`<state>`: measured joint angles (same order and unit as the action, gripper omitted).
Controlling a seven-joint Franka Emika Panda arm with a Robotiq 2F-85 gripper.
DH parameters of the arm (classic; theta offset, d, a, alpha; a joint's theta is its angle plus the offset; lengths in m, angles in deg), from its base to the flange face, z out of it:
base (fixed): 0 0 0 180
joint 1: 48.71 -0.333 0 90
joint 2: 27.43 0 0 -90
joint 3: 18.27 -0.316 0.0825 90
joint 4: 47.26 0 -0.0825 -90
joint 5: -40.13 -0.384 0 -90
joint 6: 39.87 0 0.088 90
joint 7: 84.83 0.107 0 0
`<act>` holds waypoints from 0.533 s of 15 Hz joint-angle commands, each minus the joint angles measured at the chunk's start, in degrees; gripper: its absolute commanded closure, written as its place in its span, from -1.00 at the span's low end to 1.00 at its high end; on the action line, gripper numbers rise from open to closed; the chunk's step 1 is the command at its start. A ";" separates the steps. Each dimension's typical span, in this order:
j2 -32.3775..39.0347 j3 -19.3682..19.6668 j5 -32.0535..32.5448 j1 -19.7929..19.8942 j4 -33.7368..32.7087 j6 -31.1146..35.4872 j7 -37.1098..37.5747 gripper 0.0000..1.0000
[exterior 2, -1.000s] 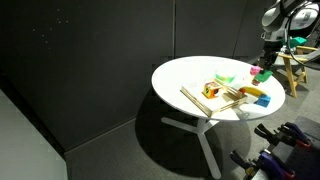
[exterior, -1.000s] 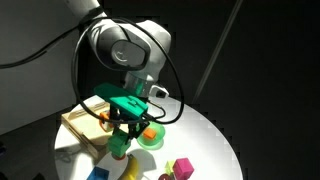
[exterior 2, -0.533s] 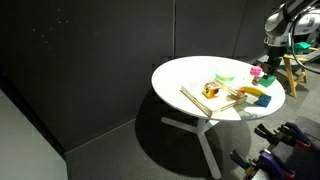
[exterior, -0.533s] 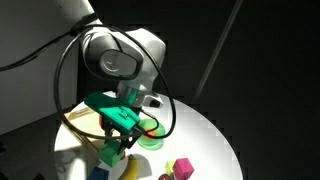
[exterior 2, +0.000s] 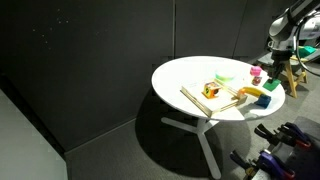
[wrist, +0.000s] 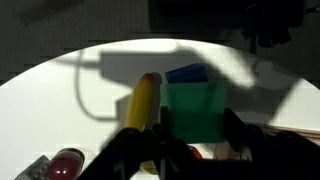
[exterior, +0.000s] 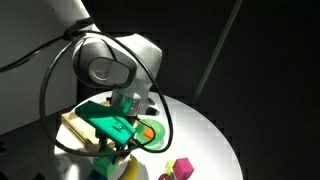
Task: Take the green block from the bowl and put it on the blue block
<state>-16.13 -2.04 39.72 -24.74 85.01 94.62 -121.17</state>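
My gripper (wrist: 196,121) is shut on the green block (wrist: 193,100), a bright-green cube held between the two dark fingers in the wrist view. The blue block (wrist: 187,73) lies on the white table just beyond the held cube, partly hidden by it. In an exterior view the gripper (exterior: 116,152) hangs low over the table's near-left part, away from the green bowl (exterior: 151,135), which holds something orange. Seen from the other side, the gripper (exterior 2: 271,84) is at the table's far right edge, above the blue block (exterior 2: 264,100).
A yellow banana (wrist: 143,103) lies next to the blue block, also visible as the banana (exterior 2: 253,92). A magenta cube (exterior: 183,168) sits near the front edge, a wooden tray (exterior: 80,124) to the left. A red object (wrist: 65,165) is close by.
The arm has carried the green block a little lower and toward the blue block and banana. The gripper has stayed shut on the block.
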 commanded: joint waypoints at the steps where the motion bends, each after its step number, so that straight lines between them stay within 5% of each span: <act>1: -2.70 0.53 0.70 0.15 2.20 1.16 -1.93 0.41; 2: -0.23 0.30 0.01 -0.14 0.30 0.13 -0.51 -0.09; 8: -0.98 0.44 -0.01 -0.22 0.89 0.22 -0.89 -0.09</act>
<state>-17.06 -1.80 39.72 -24.73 85.92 94.95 -122.10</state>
